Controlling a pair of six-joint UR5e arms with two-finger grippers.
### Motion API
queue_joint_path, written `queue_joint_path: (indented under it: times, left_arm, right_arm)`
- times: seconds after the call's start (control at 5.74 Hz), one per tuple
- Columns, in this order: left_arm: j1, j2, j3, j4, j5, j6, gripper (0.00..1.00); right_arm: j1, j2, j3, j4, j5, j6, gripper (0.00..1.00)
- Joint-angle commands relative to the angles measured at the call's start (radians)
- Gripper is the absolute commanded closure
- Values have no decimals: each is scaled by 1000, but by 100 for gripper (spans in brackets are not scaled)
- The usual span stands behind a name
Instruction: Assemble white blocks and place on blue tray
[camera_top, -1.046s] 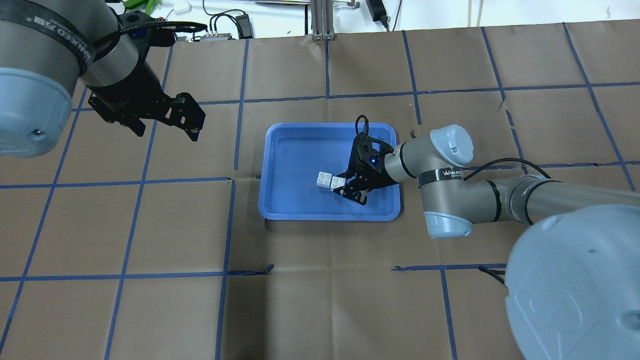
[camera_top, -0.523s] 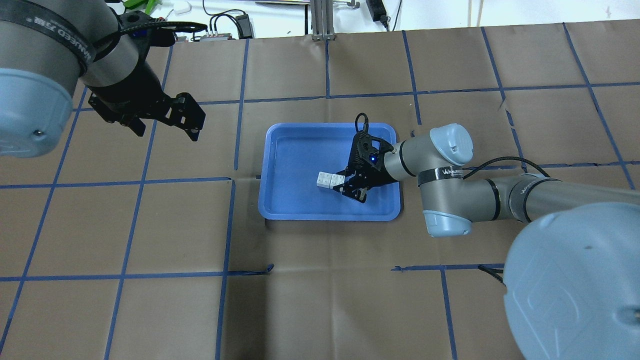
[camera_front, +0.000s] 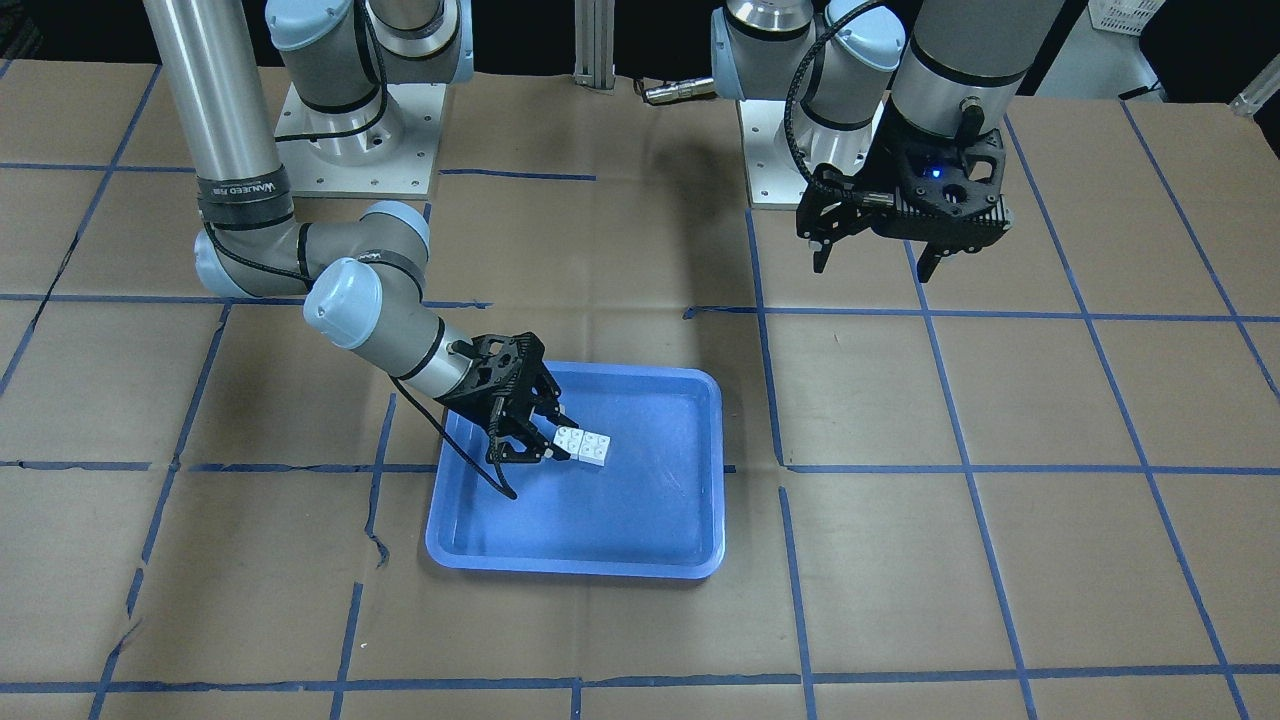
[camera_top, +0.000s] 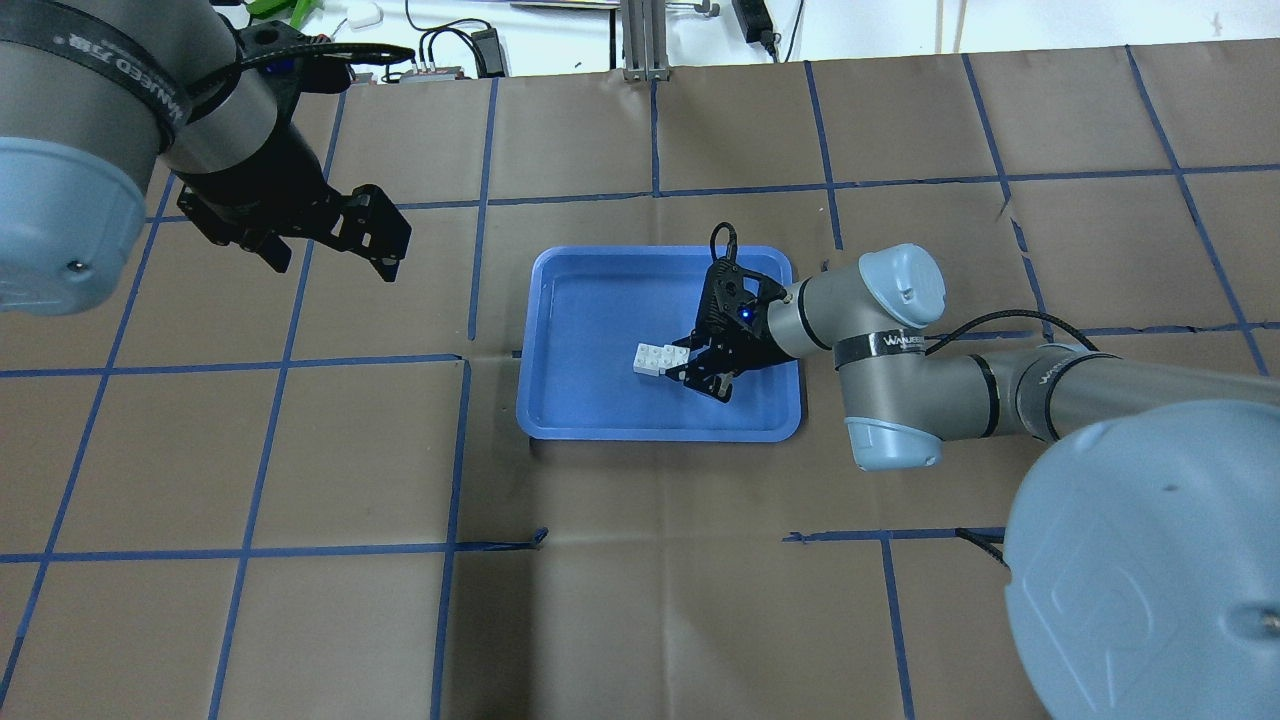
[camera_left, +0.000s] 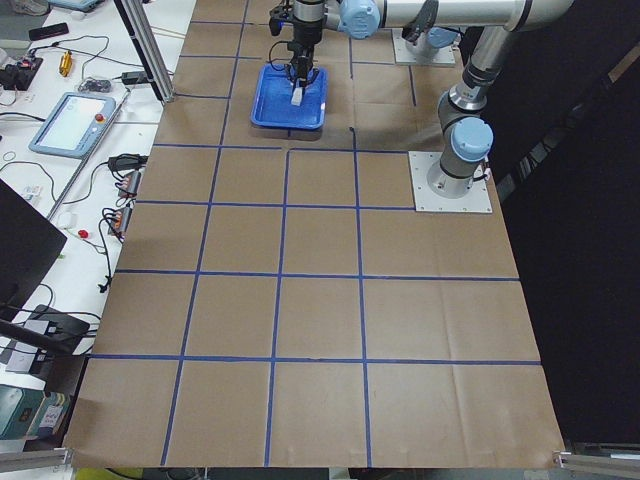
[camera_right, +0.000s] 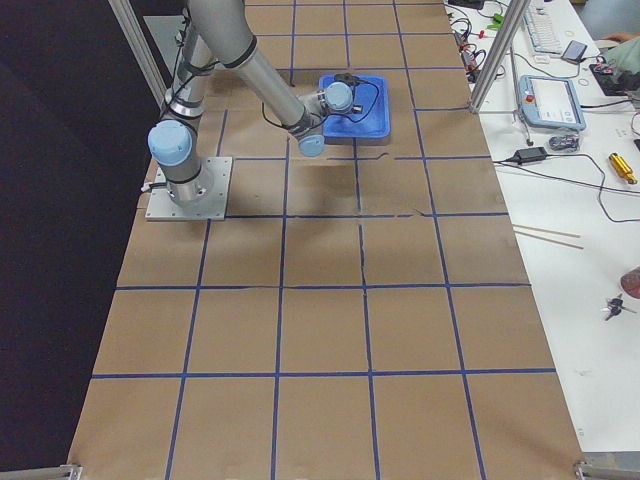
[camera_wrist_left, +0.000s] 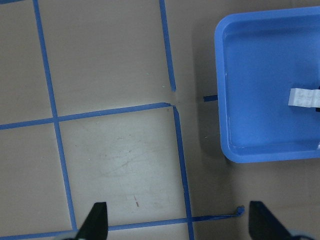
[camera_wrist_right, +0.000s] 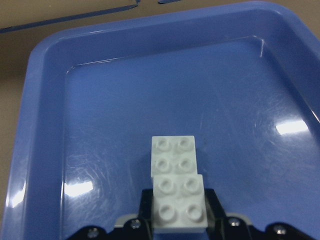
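Note:
The two white blocks (camera_top: 655, 358) are joined into a short bar inside the blue tray (camera_top: 560, 430), near its middle. My right gripper (camera_top: 678, 365) reaches into the tray from the right and is shut on the near block. The right wrist view shows the bar (camera_wrist_right: 175, 170) with the near block held between the pads and the far block sticking out over the tray floor (camera_wrist_right: 100, 125). The front view shows the bar (camera_front: 583, 445) at the gripper (camera_front: 545, 440). My left gripper (camera_top: 335, 265) is open and empty, well left of the tray, above the table.
The table is covered in brown paper with a grid of blue tape lines. The left wrist view shows the tray's corner (camera_wrist_left: 260, 155) and the end of the bar (camera_wrist_left: 302, 96). Cables and devices lie beyond the table's far edge.
My right gripper has shifted slightly toward the far side of the tray with the blocks, and the two blocks now lie in one straight line. The left arm has not moved.

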Motion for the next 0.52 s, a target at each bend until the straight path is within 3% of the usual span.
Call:
queue_joint_path:
  times: [0.0, 0.35]
  left_arm:
    - [-1, 0, 0, 0, 0, 0, 1]
    - [-1, 0, 0, 0, 0, 0, 1]
  right_arm:
    - [0, 0, -4, 0, -2, 4, 91]
    - [0, 0, -2, 0, 0, 22, 91]
